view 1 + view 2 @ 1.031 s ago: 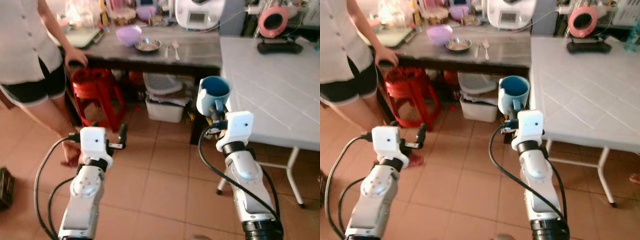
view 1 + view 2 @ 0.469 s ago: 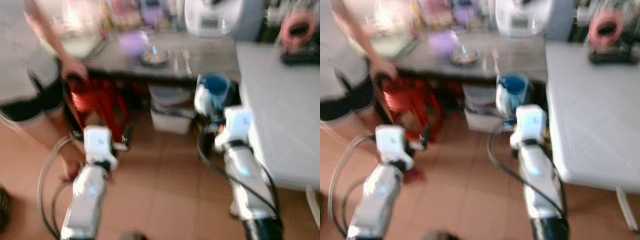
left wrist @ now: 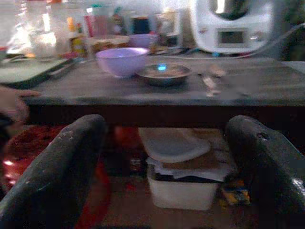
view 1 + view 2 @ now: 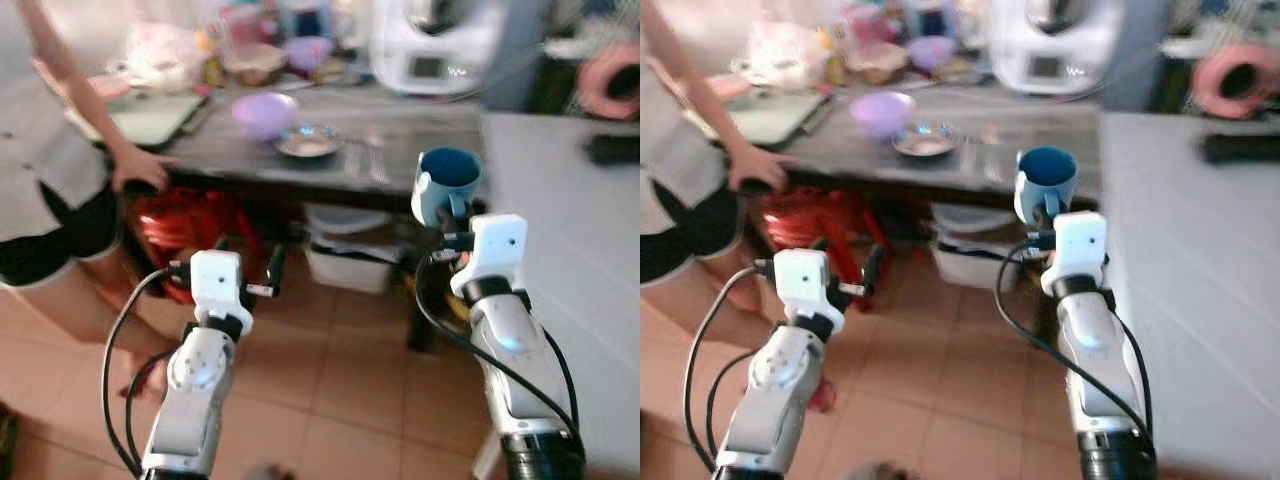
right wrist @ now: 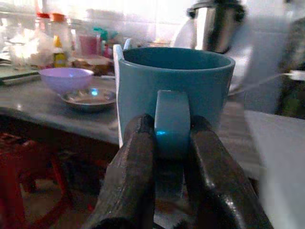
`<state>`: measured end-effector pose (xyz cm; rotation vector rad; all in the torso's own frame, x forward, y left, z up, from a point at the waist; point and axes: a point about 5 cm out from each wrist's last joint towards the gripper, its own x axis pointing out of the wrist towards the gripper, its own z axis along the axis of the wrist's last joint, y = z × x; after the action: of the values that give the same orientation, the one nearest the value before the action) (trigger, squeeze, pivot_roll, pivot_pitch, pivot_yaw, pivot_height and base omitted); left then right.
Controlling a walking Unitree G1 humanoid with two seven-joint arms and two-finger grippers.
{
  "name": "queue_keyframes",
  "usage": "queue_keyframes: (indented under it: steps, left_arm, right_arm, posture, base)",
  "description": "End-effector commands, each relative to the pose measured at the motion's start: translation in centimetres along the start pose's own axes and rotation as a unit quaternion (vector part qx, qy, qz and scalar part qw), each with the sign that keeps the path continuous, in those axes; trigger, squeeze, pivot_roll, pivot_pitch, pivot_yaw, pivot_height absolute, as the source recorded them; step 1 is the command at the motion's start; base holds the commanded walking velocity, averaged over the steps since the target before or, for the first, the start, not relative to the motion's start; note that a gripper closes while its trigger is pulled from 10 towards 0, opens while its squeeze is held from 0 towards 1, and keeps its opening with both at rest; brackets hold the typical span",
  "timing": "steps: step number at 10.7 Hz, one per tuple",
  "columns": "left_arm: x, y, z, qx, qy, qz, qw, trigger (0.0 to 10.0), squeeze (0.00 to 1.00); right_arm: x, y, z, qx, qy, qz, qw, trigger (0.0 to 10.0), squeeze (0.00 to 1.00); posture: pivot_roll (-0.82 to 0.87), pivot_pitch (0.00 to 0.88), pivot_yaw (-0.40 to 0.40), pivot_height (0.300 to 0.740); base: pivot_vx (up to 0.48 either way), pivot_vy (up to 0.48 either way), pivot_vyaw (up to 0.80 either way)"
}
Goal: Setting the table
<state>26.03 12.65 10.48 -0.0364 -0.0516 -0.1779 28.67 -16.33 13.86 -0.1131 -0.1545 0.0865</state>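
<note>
We are in a tiled kitchen, facing a dark bench (image 4: 420, 125) crowded at the back with jars and a white appliance (image 4: 435, 40), with a pale tiled bench (image 4: 580, 230) off to our right and a person (image 4: 50, 170) resting a hand on the dark bench's near corner.

Our right claw (image 5: 164, 143) is clenched on the handle of a blue mug (image 4: 447, 185), which it carries in the air just above and ahead of its fingers, short of the dark bench's front edge. The mug stands upright, long axis vertical, mouth up, with the handle turned back toward the claw and pinched between the two fingers. Beyond the mug, on the dark bench, lie a purple bowl (image 4: 265, 112), a steel dish (image 4: 308, 145) and some cutlery (image 4: 368, 160) that is blurred.

Our left claw (image 3: 162, 157) hangs released and empty, fingers spread wide, low before the bench; ahead of it under the bench sit a white tub (image 3: 183, 183) and a red stool (image 4: 190, 235).

We judge this to be the carrying step: the mug is held and not yet set down. The next move calls for bringing the claw over a bare patch of bench, keeping the mug level, lowering until its base rests flat, then letting go of the handle.
</note>
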Motion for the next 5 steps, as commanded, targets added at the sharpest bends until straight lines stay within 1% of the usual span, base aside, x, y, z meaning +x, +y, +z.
queue_keyframes:
  steps: [1,4,5]
  left_arm:
    - [0.21,0.48,0.23,0.004,-0.002,0.006,1.0,10.0,0.0]
    - [0.2,0.33,0.38,0.016,-0.008,-0.002,1.0,10.0,0.0]
    - [0.19,0.15,0.47,0.021,-0.01,-0.008,1.0,10.0,0.0]
  right_arm:
    - [0.34,0.62,0.63,0.005,-0.016,0.009,1.0,10.0,0.0]
    - [0.39,0.66,0.67,0.003,-0.017,0.01,1.0,10.0,0.0]
    - [0.43,0.79,0.68,0.004,-0.017,0.011,1.0,10.0,0.0]
  posture:
    - [-0.01,0.001,0.061,0.74]
    - [0.0,0.003,0.064,0.74]
    - [0.0,0.005,0.064,0.74]
  base:
    - [0.431,0.0,0.0]
    - [0.398,0.268,0.0]
    - [0.428,0.0,0.0]
